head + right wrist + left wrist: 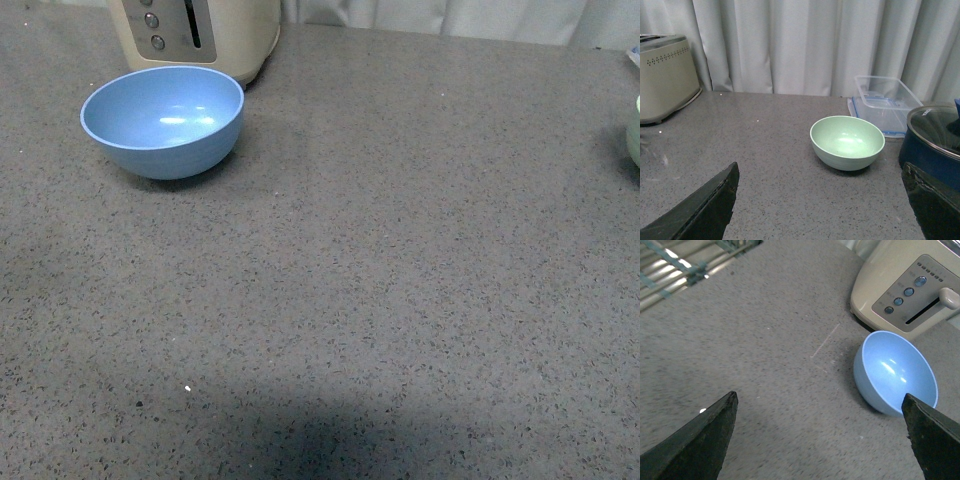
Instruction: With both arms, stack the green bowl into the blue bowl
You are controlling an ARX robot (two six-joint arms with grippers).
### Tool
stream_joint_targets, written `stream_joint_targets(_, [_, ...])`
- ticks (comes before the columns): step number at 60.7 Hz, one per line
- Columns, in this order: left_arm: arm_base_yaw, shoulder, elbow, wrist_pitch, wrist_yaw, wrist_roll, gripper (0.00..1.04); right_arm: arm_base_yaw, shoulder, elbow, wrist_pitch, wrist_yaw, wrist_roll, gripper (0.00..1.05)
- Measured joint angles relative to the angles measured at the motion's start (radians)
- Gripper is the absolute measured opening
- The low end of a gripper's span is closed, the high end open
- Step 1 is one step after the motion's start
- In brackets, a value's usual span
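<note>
Green bowl (847,142) sits upright, mouth up, at the right edge of the table (400,300), well apart from blue bowl (162,120) near the far left corner; round, so no long axis. Left gripper (819,405) and right gripper (820,167) both spread wide, empty. Judgement: right gripper should pinch the near rim, clear of the dark pot (922,152).

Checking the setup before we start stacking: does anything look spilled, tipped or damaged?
Nothing stands out. The blue bowl and the green bowl both sit upright, empty and unbroken on the counter, with no spills. The left gripper and right gripper are open and hold nothing.
</note>
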Motion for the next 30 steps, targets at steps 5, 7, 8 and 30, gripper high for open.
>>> stream_joint_targets(5, [-0.023, 0.146, 0.073, 0.025, 0.036, -0.055, 0.98, 0.000, 0.000, 0.000, 0.000, 0.000, 0.000, 0.95])
stream_joint_targets(7, [-0.034, 0.212, 0.115, 0.011, 0.048, -0.092, 0.98, 0.000, 0.000, 0.000, 0.000, 0.000, 0.000, 0.95])
stream_joint_targets(8, [-0.037, 0.240, 0.134, 0.006, 0.055, -0.113, 0.98, 0.000, 0.000, 0.000, 0.000, 0.000, 0.000, 0.95])
stream_joint_targets(30, [-0.089, 0.608, 0.427, -0.069, 0.068, -0.359, 0.98, 0.000, 0.000, 0.000, 0.000, 0.000, 0.000, 0.95])
